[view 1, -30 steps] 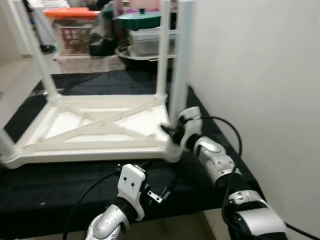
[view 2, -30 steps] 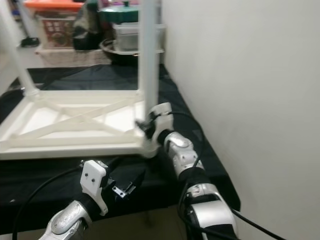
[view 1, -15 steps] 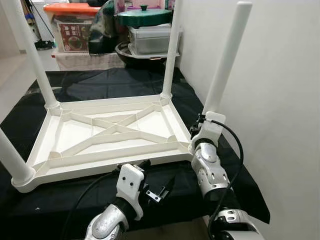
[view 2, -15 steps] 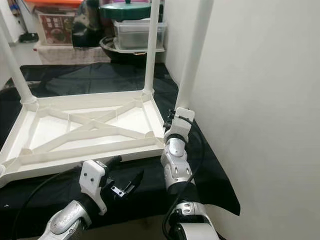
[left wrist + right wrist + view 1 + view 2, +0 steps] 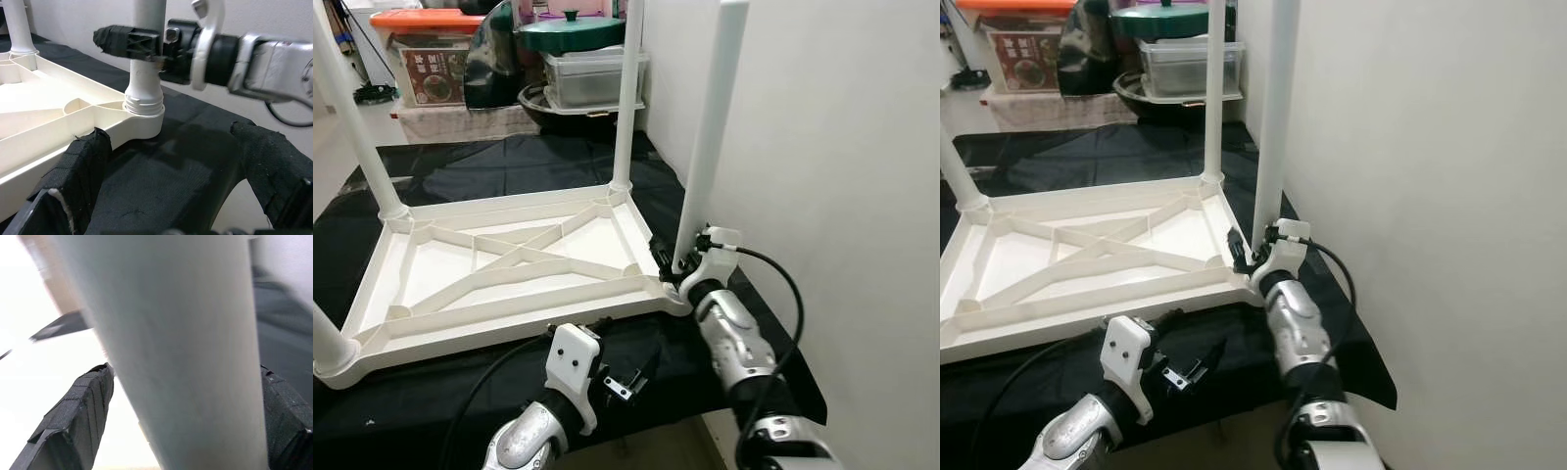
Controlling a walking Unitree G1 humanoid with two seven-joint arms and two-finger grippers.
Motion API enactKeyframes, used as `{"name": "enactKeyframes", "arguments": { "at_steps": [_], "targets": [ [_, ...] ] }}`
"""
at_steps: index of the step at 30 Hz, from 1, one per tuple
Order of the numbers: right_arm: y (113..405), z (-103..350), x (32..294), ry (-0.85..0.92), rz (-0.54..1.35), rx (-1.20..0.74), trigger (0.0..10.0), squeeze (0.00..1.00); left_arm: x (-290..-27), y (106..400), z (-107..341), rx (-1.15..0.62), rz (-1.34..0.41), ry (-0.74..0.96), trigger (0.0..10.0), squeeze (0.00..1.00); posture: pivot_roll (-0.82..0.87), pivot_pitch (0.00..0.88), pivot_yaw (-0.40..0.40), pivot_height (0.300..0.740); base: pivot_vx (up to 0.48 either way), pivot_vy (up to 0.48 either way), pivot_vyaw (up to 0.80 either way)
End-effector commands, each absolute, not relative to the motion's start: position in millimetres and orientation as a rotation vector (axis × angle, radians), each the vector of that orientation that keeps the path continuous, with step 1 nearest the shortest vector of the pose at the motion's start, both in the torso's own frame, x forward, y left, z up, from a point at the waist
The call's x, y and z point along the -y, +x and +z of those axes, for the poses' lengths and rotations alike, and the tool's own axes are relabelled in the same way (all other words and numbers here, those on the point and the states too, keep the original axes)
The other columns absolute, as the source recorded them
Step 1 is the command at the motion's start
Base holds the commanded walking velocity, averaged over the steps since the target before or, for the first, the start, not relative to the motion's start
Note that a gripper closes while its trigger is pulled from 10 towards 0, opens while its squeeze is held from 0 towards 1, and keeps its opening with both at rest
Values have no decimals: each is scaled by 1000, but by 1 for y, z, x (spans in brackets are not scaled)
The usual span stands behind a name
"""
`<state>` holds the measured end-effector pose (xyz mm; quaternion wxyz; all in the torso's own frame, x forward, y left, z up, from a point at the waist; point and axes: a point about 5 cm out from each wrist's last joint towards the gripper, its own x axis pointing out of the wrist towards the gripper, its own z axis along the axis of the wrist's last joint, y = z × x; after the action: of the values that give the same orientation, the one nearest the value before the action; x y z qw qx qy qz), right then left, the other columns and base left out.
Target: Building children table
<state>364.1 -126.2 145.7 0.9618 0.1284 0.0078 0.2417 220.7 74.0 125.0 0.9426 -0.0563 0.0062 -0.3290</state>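
A white plastic children's table [image 5: 509, 269] lies upside down on a black cloth [image 5: 509, 162]. White legs stand at its far left [image 5: 352, 117], far right [image 5: 626, 98] and near left [image 5: 325, 338] corners. The near-right leg [image 5: 710, 137] stands almost upright in its corner socket [image 5: 143, 115]. My right gripper [image 5: 674, 264] is open around that leg just above the socket, one finger [image 5: 127, 41] on each side of it [image 5: 186, 333]. My left gripper [image 5: 628, 370] hangs open and empty over the cloth, in front of the table's near edge.
A white wall [image 5: 822, 147] runs close along the right, just beyond the near-right leg. Behind the table stand an orange-lidded box [image 5: 431, 59], clear bins and a green-lidded pot [image 5: 570, 29]. The cloth's front edge [image 5: 724, 406] drops off near my arms.
The view has shifted. Half a second ago the near-right leg leaned to the right; now it stands almost upright in the corner socket, my right gripper still at its base. Left gripper unchanged.
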Motion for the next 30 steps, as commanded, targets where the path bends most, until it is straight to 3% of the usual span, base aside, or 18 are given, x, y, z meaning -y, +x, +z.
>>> {"name": "enactKeyframes", "arguments": {
  "at_steps": [1,2,5,10,12,20,21,29,30],
  "targets": [
    [359,144,111,269,656,-46,10000,0,-74,221,123,-17,-671,-110,10000,0,18,0,-40,740,0,0,0],
    [359,144,111,269,656,-46,10000,0,-74,221,123,-17,-671,-110,10000,0,18,0,-40,740,0,0,0],
    [355,152,114,217,952,-81,10000,0,-74,221,122,-19,-672,-111,10000,0,32,0,-42,740,0,0,0],
    [350,155,112,162,1145,-131,10000,0,-74,221,122,-19,-674,-109,10000,0,48,0,-50,740,0,0,0],
    [345,159,107,119,1331,-175,10000,0,-75,222,122,-19,-673,-109,10000,0,54,0,-56,740,0,0,0],
    [338,161,96,71,1521,-228,10000,0,-75,223,122,-19,-668,-113,10000,0,64,0,-63,740,0,0,0],
    [339,158,91,45,1517,-236,0,0,-74,223,122,-19,-668,-114,10000,0,67,0,-66,740,0,0,0],
    [346,156,81,8,1409,-172,0,0,-74,223,122,-18,-669,-114,10000,0,72,0,-63,740,0,0,0],
    [360,161,81,18,1182,-100,0,0,-74,223,122,-18,-669,-113,10000,0,69,0,-64,740,0,0,0]
  ]
}}
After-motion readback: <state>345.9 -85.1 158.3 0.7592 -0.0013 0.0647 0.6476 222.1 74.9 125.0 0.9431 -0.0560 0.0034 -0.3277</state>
